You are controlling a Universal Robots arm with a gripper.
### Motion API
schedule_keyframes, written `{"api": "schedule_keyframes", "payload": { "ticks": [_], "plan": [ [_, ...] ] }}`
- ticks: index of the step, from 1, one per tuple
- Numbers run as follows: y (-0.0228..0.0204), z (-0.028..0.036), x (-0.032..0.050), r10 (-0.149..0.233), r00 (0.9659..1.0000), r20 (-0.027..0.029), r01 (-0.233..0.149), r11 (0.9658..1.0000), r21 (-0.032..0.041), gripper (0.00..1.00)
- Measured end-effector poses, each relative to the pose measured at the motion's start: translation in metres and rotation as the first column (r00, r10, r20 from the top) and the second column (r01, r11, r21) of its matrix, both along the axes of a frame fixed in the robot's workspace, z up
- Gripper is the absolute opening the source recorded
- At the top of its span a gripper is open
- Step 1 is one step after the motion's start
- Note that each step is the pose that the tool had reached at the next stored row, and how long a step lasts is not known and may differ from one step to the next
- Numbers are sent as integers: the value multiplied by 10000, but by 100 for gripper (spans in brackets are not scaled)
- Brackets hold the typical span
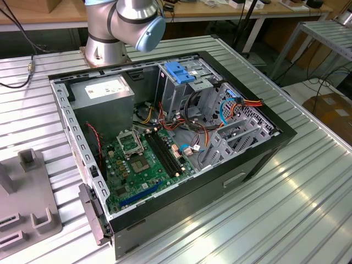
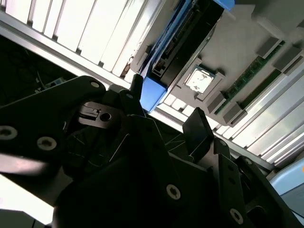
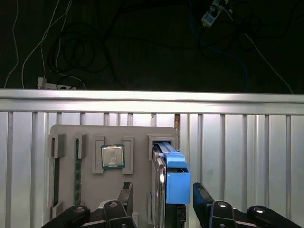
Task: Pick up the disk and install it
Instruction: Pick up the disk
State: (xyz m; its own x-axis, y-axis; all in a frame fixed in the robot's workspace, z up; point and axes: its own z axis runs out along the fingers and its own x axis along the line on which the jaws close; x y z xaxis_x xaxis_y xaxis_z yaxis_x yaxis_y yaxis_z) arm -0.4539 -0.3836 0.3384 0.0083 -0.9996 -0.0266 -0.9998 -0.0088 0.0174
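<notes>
**Disk (image 3: 171,183) standing on edge between the spread fingers of the hand**

The disk is sitting upright on its long edge in the outermost slot of a grey holder (image 3: 114,132), with its blue rail facing the hand (image 3: 164,197). The hand is hanging released, and its fingers (image 3: 126,194) are straddling the disk, one on each side. The gap is running wider on the side toward the holder's middle. On the outer side the finger is sitting just beside the blue rail, and whether it is touching cannot be told.

Past the outer finger the holder is ending almost at once, and bare slats of the bench (image 3: 237,156) are lying open there. Past the other finger, a processor chip (image 3: 113,156) is lying flat in its square pocket near the disk. A green memory stick (image 3: 76,175) is resting in a narrow slot farther off. Ahead of the hand, beyond the holder, the bench's edge rail (image 3: 152,100) is running straight across. Behind that rail, cables (image 3: 80,52) are trailing over dark floor.

In the exterior view an open computer case (image 1: 220,187) is lying on the bench with a blue latch (image 1: 179,71) on top of its drive cage. The arm (image 1: 126,22) is rising behind the case.
</notes>
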Motion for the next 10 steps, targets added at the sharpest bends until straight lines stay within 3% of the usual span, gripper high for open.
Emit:
{"api": "schedule_keyframes", "payload": {
  "ticks": [10],
  "plan": [
    [81, -126, -49, 0, 10000, 0, 0, 10000, 0, 62]
  ]
}}
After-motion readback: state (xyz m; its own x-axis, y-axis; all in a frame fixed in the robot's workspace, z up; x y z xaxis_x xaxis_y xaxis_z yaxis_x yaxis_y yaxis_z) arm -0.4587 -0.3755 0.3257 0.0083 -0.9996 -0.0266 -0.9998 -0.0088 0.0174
